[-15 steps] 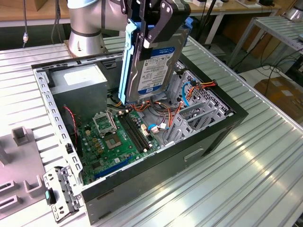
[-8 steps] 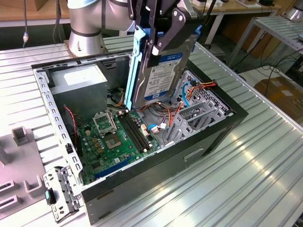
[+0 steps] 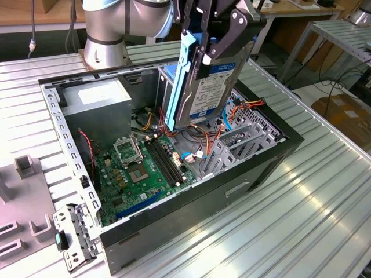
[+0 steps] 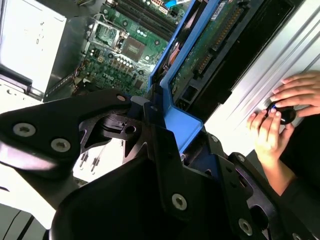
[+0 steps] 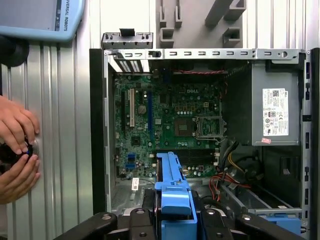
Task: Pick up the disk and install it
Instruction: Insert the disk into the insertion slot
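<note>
The disk (image 3: 210, 87) hangs on edge above the open computer case (image 3: 249, 174), its blue-and-white label toward the exterior view's right and a blue rail (image 3: 178, 81) down its side. My gripper (image 3: 212, 53) is shut on its upper end, black fingers (image 3: 233, 36) clamping both faces. In the second wrist view the disk's blue rail (image 4: 184, 67) runs away from the fingers (image 4: 165, 150). In the first wrist view the blue rail (image 5: 172, 181) stands over the motherboard (image 5: 170, 120).
Inside the case sit a grey power supply (image 5: 275, 110), loose coloured cables (image 3: 206, 139) and a metal drive cage (image 3: 243, 142). A person's hands (image 5: 17, 145) rest on a knob beside the case. A grey fixture (image 3: 26, 168) lies on the ribbed table.
</note>
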Tool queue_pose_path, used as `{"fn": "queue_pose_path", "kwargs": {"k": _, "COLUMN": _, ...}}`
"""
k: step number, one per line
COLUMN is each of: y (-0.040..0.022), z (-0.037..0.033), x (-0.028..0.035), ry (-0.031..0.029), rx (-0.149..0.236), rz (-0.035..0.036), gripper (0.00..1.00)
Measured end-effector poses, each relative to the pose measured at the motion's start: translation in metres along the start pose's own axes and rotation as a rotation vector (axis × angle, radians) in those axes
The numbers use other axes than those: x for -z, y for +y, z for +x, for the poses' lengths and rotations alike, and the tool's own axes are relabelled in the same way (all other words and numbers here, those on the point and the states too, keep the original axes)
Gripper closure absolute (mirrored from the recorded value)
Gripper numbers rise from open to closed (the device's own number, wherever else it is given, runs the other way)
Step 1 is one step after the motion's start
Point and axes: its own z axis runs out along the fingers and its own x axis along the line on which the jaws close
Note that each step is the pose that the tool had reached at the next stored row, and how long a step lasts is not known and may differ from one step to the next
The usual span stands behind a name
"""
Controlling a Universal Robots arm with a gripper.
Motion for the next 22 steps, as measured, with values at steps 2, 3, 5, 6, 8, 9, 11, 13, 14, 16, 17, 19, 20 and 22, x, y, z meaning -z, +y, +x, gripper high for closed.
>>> {"fn": "queue_pose_path", "kwargs": {"k": 2, "y": -0.0060, "z": -0.0001, "x": -0.0001, "ry": -0.0001, "rx": 0.000, "rz": -0.0004, "gripper": 0.63}}
{"fn": "queue_pose_path", "kwargs": {"k": 3, "y": -0.0079, "z": -0.0001, "x": -0.0001, "ry": -0.0001, "rx": 0.000, "rz": -0.0005, "gripper": 0.63}}
{"fn": "queue_pose_path", "kwargs": {"k": 5, "y": -0.0157, "z": -0.0003, "x": -0.0002, "ry": -0.0001, "rx": 0.000, "rz": -0.0010, "gripper": 0.63}}
{"fn": "queue_pose_path", "kwargs": {"k": 6, "y": -0.0182, "z": -0.0003, "x": -0.0002, "ry": -0.0001, "rx": 0.000, "rz": -0.0011, "gripper": 0.63}}
{"fn": "queue_pose_path", "kwargs": {"k": 8, "y": -0.0229, "z": -0.0004, "x": -0.0003, "ry": 0.0000, "rx": 0.000, "rz": -0.0014, "gripper": 0.63}}
{"fn": "queue_pose_path", "kwargs": {"k": 9, "y": -0.0233, "z": -0.0004, "x": -0.0003, "ry": 0.0000, "rx": 0.000, "rz": -0.0014, "gripper": 0.63}}
{"fn": "queue_pose_path", "kwargs": {"k": 11, "y": -0.0234, "z": -0.0004, "x": -0.0003, "ry": 0.0000, "rx": 0.000, "rz": -0.0014, "gripper": 0.63}}
{"fn": "queue_pose_path", "kwargs": {"k": 13, "y": -0.0242, "z": -0.0004, "x": -0.0004, "ry": -0.0002, "rx": 0.000, "rz": -0.0013, "gripper": 0.63}}
{"fn": "queue_pose_path", "kwargs": {"k": 14, "y": -0.0266, "z": -0.0005, "x": -0.0007, "ry": -0.0001, "rx": 0.000, "rz": -0.0014, "gripper": 0.63}}
{"fn": "queue_pose_path", "kwargs": {"k": 16, "y": -0.0335, "z": -0.0003, "x": -0.0019, "ry": 0.0002, "rx": 0.000, "rz": -0.0014, "gripper": 0.63}}
{"fn": "queue_pose_path", "kwargs": {"k": 17, "y": -0.0368, "z": 0.0007, "x": -0.0029, "ry": 0.0011, "rx": 0.000, "rz": -0.0015, "gripper": 0.63}}
{"fn": "queue_pose_path", "kwargs": {"k": 19, "y": -0.0404, "z": 0.0036, "x": -0.0048, "ry": 0.0015, "rx": 0.000, "rz": -0.0014, "gripper": 0.63}}
{"fn": "queue_pose_path", "kwargs": {"k": 20, "y": -0.0416, "z": 0.0050, "x": -0.0054, "ry": 0.0015, "rx": 0.000, "rz": -0.0013, "gripper": 0.63}}
{"fn": "queue_pose_path", "kwargs": {"k": 22, "y": -0.0460, "z": 0.0106, "x": -0.0087, "ry": 0.0014, "rx": 0.000, "rz": -0.0013, "gripper": 0.63}}
